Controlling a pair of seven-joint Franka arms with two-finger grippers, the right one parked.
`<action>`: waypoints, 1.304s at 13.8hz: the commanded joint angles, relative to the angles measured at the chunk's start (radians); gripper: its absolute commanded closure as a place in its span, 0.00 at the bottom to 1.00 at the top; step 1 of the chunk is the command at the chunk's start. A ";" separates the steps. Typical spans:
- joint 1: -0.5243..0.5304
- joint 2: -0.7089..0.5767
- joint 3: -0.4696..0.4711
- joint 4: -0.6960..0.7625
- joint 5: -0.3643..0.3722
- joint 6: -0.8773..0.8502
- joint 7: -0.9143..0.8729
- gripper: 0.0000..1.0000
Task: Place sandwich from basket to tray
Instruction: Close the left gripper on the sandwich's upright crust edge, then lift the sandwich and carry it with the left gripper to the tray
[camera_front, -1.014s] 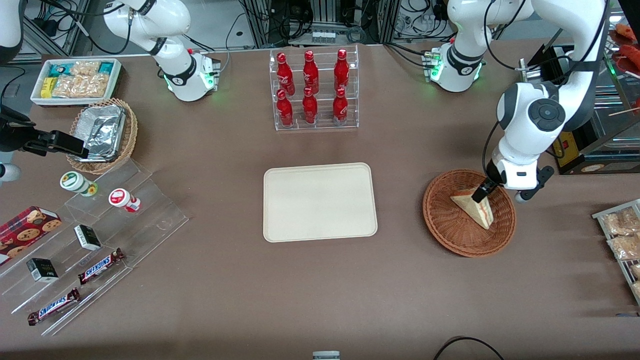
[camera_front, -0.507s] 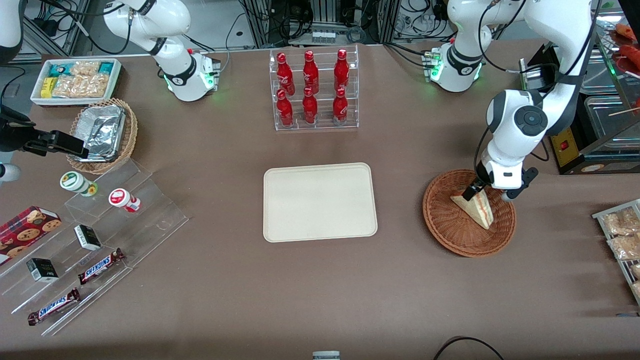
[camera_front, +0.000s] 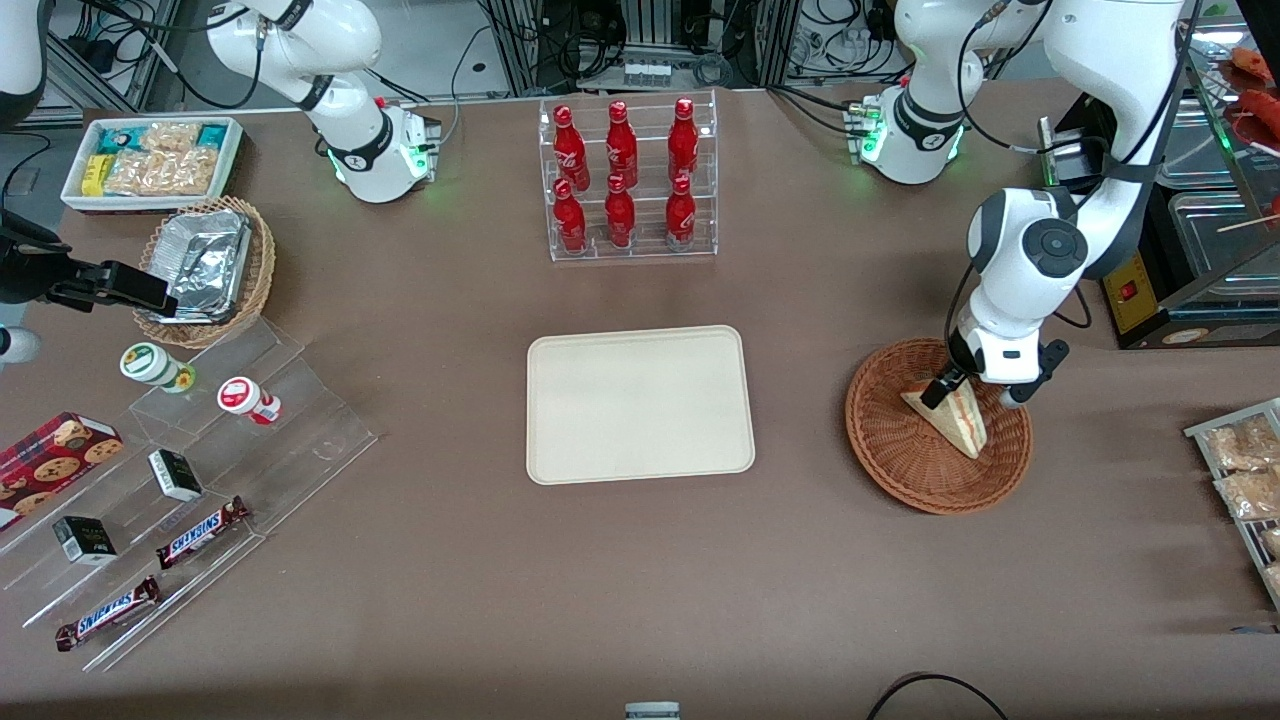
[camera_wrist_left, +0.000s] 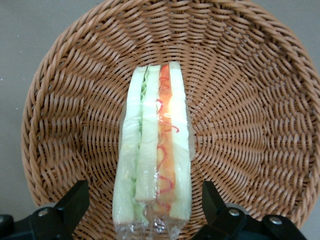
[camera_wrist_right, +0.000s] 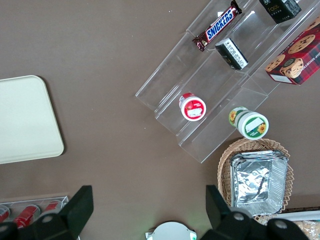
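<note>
The sandwich (camera_front: 950, 418) is a wrapped white-bread wedge lying in the reddish-brown wicker basket (camera_front: 890, 450) toward the working arm's end of the table. In the left wrist view the sandwich (camera_wrist_left: 152, 150) shows its green, pale and orange-red layers, with the basket (camera_wrist_left: 250, 100) weave all around it. My gripper (camera_front: 955, 392) is down over the sandwich's thick end, farther from the front camera than its point. It is open: its black fingers (camera_wrist_left: 72, 205) stand one on each side of the wedge, apart from the wrapper. The cream tray (camera_front: 640, 404) lies empty mid-table.
A clear rack of red bottles (camera_front: 627, 180) stands farther from the front camera than the tray. Black equipment (camera_front: 1150, 290) sits beside the basket. Snack packets on a rack (camera_front: 1240, 470) lie at the table's edge. A foil-lined basket (camera_front: 205, 265) and acrylic steps with snacks (camera_front: 200, 480) are toward the parked arm's end.
The left arm has swung in toward the table's middle and come lower over the basket, bringing the open gripper down around the sandwich's thick end. The sandwich has not moved.
</note>
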 joint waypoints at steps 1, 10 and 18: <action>0.007 0.020 -0.006 0.015 0.011 0.025 -0.005 0.01; 0.007 0.019 -0.006 0.035 0.015 0.014 0.037 0.94; -0.013 -0.070 -0.021 0.196 0.023 -0.318 0.060 1.00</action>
